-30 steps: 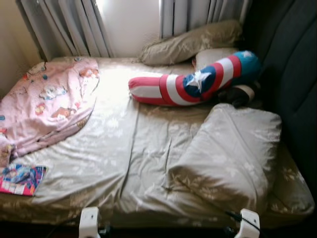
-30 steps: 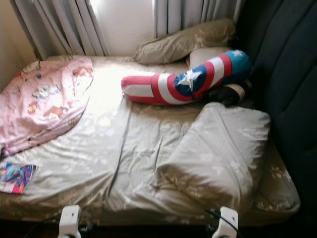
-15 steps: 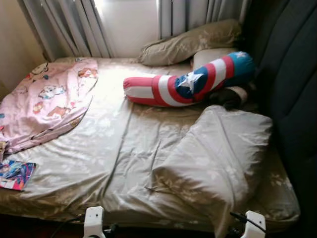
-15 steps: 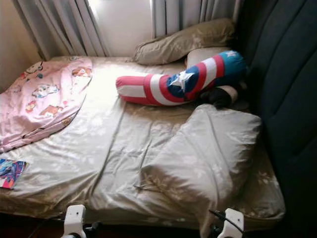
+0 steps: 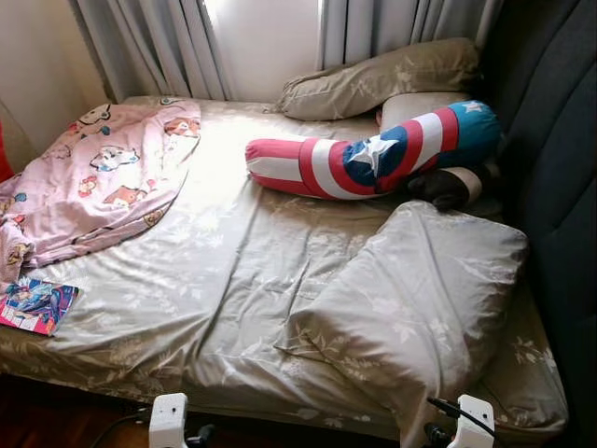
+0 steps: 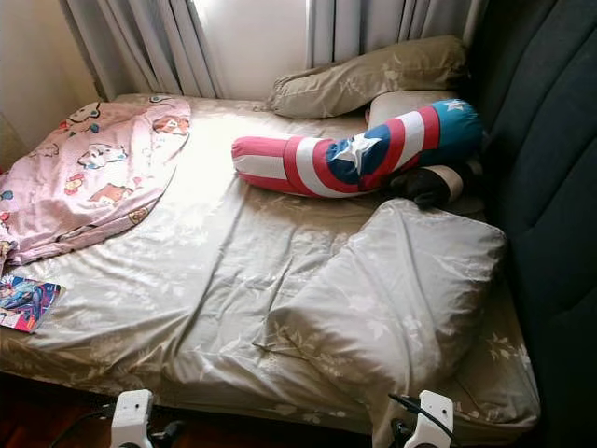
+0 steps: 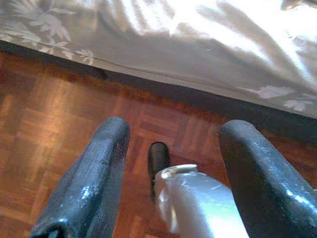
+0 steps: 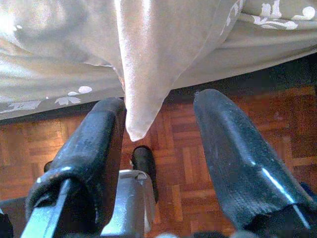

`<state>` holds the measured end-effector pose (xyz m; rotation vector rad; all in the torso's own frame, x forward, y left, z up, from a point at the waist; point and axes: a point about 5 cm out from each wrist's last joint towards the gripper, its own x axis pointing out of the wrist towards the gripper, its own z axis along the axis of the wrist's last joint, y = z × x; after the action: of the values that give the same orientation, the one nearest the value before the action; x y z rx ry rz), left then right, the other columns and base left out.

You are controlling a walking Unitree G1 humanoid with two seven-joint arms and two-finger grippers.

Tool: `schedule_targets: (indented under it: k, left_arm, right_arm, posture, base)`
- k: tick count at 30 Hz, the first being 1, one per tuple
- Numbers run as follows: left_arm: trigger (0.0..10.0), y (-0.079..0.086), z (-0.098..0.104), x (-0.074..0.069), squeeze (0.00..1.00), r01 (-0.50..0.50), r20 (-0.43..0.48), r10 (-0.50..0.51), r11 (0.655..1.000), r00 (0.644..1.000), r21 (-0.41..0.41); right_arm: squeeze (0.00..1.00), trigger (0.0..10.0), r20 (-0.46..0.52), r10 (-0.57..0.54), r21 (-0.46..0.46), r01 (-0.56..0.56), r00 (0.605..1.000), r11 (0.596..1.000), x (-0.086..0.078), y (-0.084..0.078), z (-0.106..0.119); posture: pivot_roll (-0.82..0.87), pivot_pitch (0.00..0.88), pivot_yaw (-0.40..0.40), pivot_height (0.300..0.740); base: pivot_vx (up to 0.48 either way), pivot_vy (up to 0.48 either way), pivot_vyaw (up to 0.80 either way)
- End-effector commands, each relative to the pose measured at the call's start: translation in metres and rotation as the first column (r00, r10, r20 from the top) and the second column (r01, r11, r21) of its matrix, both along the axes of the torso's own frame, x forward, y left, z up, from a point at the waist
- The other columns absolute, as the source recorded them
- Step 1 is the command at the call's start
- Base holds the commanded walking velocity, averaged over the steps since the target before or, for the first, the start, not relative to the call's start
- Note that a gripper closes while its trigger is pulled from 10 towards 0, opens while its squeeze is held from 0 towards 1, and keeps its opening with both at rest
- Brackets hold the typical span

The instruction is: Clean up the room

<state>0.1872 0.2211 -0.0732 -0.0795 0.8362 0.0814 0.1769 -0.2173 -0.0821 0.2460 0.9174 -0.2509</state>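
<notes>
Parquet floor [image 7: 44, 124] runs under a low bed [image 5: 215, 280] dressed in a beige leaf-print sheet, with grey curtains [image 5: 177, 42] behind it and a dark padded headboard [image 5: 550, 140] along one side. You stand at the bed's near edge.

Take the bed as your landmark. At its near corner by the headboard lies a beige pillow [image 5: 429, 299], one corner of it drooping over the edge and hanging between the fingers of your right gripper [image 8: 158, 148], whose jaws stand apart, not touching it. Your left gripper [image 7: 171, 163] hangs over bare floor, jaws apart too.

Expect that pillow to be light, soft and limp; the case looks smooth and may slip, so pinch a bunched corner or seam rather than the flat face.

Further up the bed rests a red, white and blue bolster [image 5: 373, 159], probably just as light but floppy along its length; grip near its middle. At the far side is a crumpled pink blanket [image 5: 93, 187], and below it a picture book [image 5: 35, 306], thin and stiff, best taken by its edge.

No baskets or boxes stand about.
</notes>
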Motion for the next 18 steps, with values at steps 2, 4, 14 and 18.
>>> schedule_targets:
  k: [2, 4, 14, 18]
  left_arm:
    - [10.0, 0.0033, -0.0024, -0.0054, 0.0, -0.008, -0.025, 0.008, 1.0, 1.0, 0.003]
    - [10.0, 0.0024, -0.0023, -0.0046, 0.0, -0.006, -0.026, 0.006, 1.0, 1.0, 0.005]
    - [10.0, -0.006, -0.0023, -0.0008, 0.0, 0.011, -0.021, -0.011, 1.0, 1.0, 0.001]
    - [10.0, -0.0054, -0.0023, -0.0012, 0.0, 0.009, -0.019, -0.009, 1.0, 1.0, 0.002]
  right_arm:
    - [0.0, 10.0, -0.008, 0.001, -0.005, -0.001, 1.0, 1.0, -0.002, 0.0003, -0.001]
    - [0.0, 10.0, -0.012, 0.004, -0.008, -0.004, 1.0, 1.0, -0.0022, 0.0003, -0.0012]
    - [0.0, 10.0, -0.018, 0.017, -0.024, -0.017, 1.0, 1.0, -0.0016, -0.0011, -0.0007]
    - [0.0, 10.0, -0.016, 0.017, -0.027, -0.017, 1.0, 0.999, -0.001, -0.0014, -0.0003]
  posture:
    - [-0.05, 0.0, 0.005, 0.74]
    - [-0.05, 0.0, 0.005, 0.74]
    - [-0.05, 0.001, 0.0, 0.74]
    - [-0.05, 0.006, -0.004, 0.74]
  base:
    - [0.0, 0.0, 0.0]
    - [0.0, 0.0, -0.51]
    - [0.313, 0.0, -0.65]
    - [0.33, 0.0, -0.32]
